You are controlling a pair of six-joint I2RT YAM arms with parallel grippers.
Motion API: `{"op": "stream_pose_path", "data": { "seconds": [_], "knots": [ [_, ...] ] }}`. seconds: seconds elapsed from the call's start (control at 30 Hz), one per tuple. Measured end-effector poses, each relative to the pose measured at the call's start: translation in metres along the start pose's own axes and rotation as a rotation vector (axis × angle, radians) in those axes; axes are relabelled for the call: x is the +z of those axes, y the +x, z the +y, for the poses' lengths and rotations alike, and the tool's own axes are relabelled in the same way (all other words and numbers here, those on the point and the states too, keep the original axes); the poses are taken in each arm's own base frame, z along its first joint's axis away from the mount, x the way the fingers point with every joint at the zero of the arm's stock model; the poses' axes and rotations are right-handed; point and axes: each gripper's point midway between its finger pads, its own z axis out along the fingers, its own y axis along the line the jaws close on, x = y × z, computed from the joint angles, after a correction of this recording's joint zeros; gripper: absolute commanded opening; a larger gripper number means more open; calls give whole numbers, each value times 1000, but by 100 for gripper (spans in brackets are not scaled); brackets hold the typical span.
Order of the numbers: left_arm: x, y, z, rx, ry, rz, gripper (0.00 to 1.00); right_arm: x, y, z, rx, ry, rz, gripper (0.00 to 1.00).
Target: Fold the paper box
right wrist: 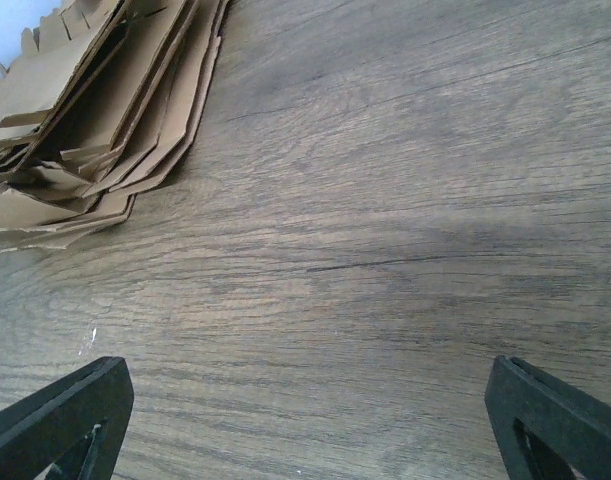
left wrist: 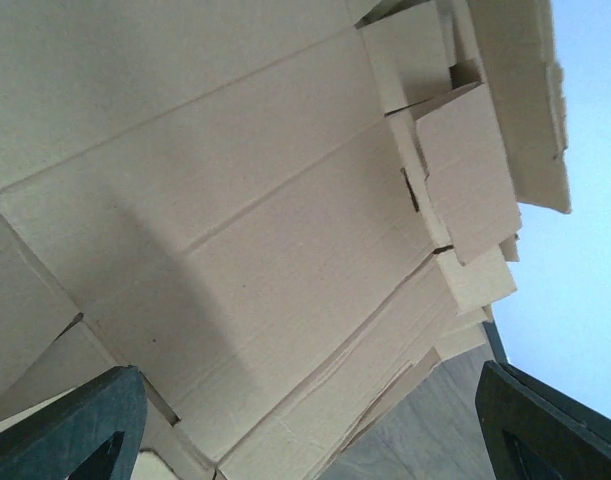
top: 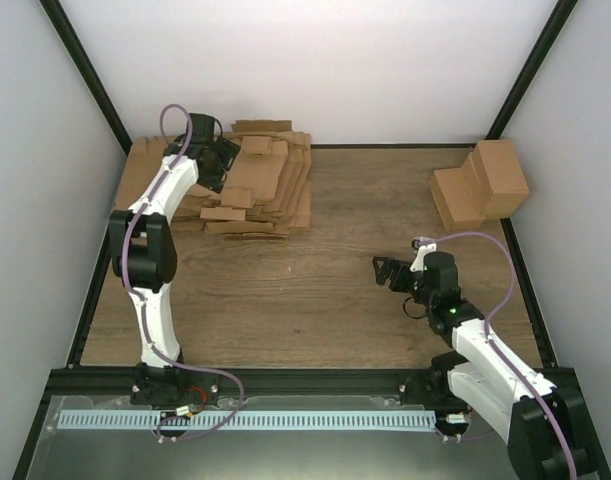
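At far left of the table (top: pixel 305 310), atop the heap of cardboard sheets (top: pixel 270 218): paper box (left wrist: pixel 245 230), taken to be the topmost flat die-cut sheet, lying directly beneath the left gripper (top: pixel 217 160). Its jaws are spread wide and pinch nothing, and the sheet's creases run aslant to the line between the fingers. Right gripper (top: pixel 390 272): likewise spread and empty, well off to the right over the table, so the left arm is much the nearer.

Sheet stack (left wrist: pixel 235 230) under left gripper (left wrist: pixel 305 410): matt brown cardboard, creased. Table (right wrist: pixel 405 200) below right gripper (right wrist: pixel 305 405): matt wood grain, fine dark lines.
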Motion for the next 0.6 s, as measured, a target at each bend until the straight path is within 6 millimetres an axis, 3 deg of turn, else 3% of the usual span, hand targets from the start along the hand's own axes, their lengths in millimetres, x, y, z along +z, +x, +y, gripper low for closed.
{"op": "stream_pose_path", "data": {
  "seconds": [0.23,0.5,0.6],
  "knots": [
    [19,1,8,-10,-43,48,93,0,0,0,0,2,0,100],
    [21,-32,41,-40,-118,53,90,-1,0,0,0,1,-2,100],
    [20,-35,48,-37,-138,58,90,-1,0,0,-1,1,-3,100]
  ]
}}
